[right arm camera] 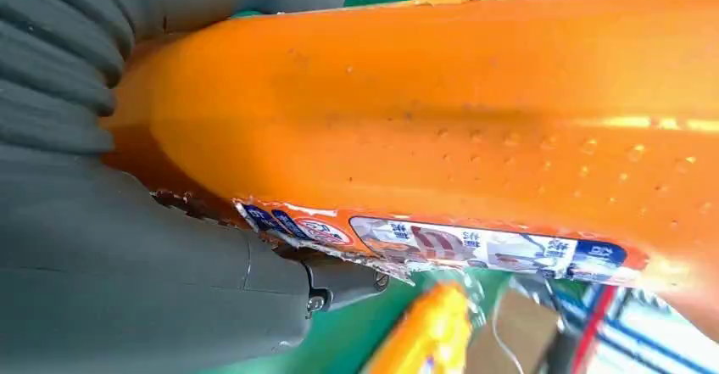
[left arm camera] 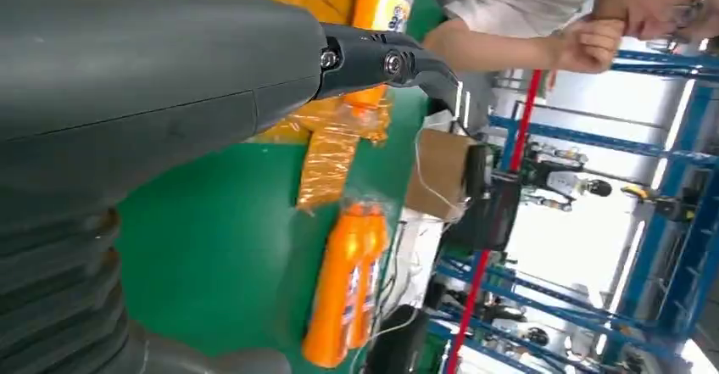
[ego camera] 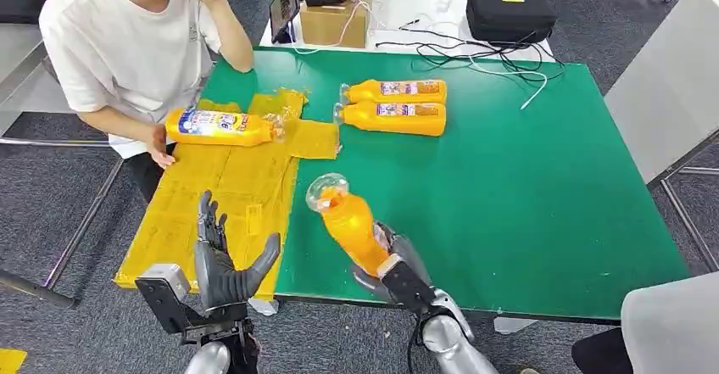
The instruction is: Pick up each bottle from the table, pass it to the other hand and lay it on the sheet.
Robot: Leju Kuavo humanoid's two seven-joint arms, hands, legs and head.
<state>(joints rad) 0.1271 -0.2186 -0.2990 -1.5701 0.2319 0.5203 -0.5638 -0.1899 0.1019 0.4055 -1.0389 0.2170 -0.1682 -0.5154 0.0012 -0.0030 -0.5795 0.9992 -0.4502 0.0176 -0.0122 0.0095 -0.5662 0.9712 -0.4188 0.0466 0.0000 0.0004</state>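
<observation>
Right hand grips an orange bottle above the green surface, cap tilted toward the yellow sheet. Left hand waits beside it, fingers spread, holding nothing. Two bottles lie farther back; a third bottle lies on the sheet.

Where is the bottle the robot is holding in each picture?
Head view: the held orange bottle is low in the middle, tilted, gripped by the right hand above the green table.
Left wrist view: I can't find it there.
Right wrist view: it spreads across most of the picture.
Shared landmark: the green table.
</observation>
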